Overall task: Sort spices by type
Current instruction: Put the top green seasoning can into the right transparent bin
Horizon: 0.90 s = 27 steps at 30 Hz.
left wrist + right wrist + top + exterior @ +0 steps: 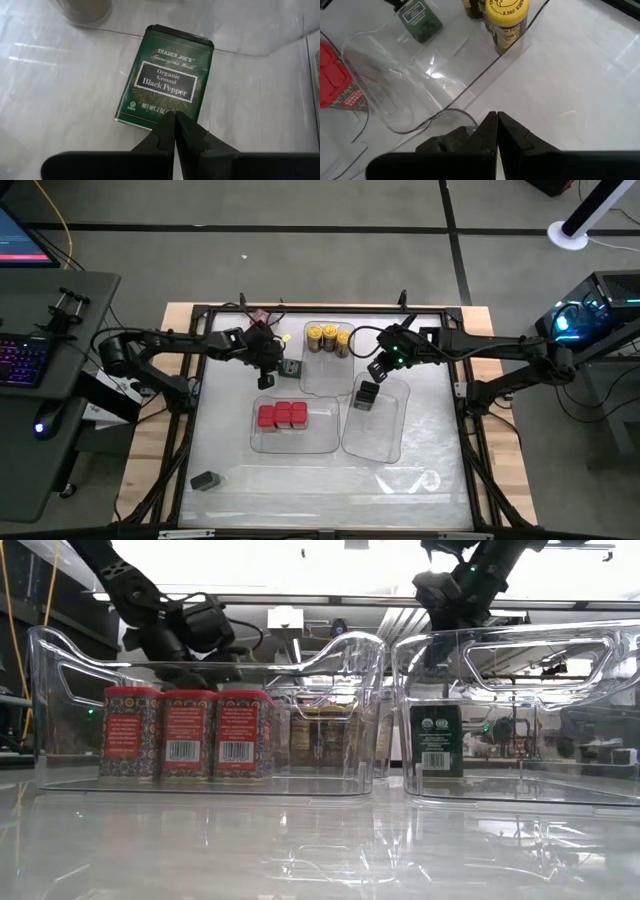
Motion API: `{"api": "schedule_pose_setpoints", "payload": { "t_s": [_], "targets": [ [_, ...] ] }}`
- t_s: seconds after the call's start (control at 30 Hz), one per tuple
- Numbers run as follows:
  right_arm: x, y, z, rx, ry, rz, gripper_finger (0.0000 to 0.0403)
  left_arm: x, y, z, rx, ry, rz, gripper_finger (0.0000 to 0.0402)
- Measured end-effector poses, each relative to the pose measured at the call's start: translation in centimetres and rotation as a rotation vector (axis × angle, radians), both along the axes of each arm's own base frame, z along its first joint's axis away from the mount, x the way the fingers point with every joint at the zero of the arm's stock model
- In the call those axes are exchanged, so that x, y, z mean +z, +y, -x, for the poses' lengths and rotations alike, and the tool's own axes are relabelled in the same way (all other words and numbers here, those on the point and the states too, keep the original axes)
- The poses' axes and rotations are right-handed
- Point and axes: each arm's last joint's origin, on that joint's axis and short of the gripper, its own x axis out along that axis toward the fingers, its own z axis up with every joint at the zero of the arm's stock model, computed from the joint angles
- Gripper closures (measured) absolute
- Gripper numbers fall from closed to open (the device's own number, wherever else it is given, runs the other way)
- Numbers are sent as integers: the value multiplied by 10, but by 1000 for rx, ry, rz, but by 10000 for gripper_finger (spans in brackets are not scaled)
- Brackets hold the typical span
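High view, landmark: clear plastic tray w/ three red square-topped spice tins (283, 415) (185, 732), tray rim (262, 446), near table centre.
L gripper (268, 376) (174, 119): just behind that tray, fingers pressed together, clamped on nothing; tips sit at edge of green flat Black Pepper tin (166, 80) (291, 368) lying label-up on the table. Whether they touch it: can't tell.
R gripper (378, 370) (496, 120): behind & to the right of red-tin tray, fingers together, empty.
Yellow-lidded round jars (328, 337) (505, 21): three, in a 2nd clear tray (318, 385) behind the landmark.
Dark blocky tin (366, 395) (436, 740): upright in 3rd clear tray (375, 448), right of landmark.
Grey blocky tin (204, 480): alone on table, front-left of landmark, well apart.
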Motion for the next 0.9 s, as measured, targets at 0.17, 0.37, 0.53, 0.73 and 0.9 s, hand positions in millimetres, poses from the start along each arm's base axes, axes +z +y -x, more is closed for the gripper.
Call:
{"api": "schedule_pose_setpoints", "payload": {
  "t_s": [0.17,0.37,0.53,0.73,0.9],
  "targets": [
    [0,0,0,0,-5,1,402,-4,-2,4,38,10,16,401],
    [1,0,-1,-1,-17,3,402,-4,-2,5,71,26,17,401],
    [1,0,-2,-1,-21,5,402,-6,-2,7,103,57,25,401],
    [2,-1,-3,-2,-32,8,402,-7,-2,9,192,76,46,401],
    [2,-1,-5,-5,-47,15,402,-6,-2,11,293,72,81,401]
  ]
}}
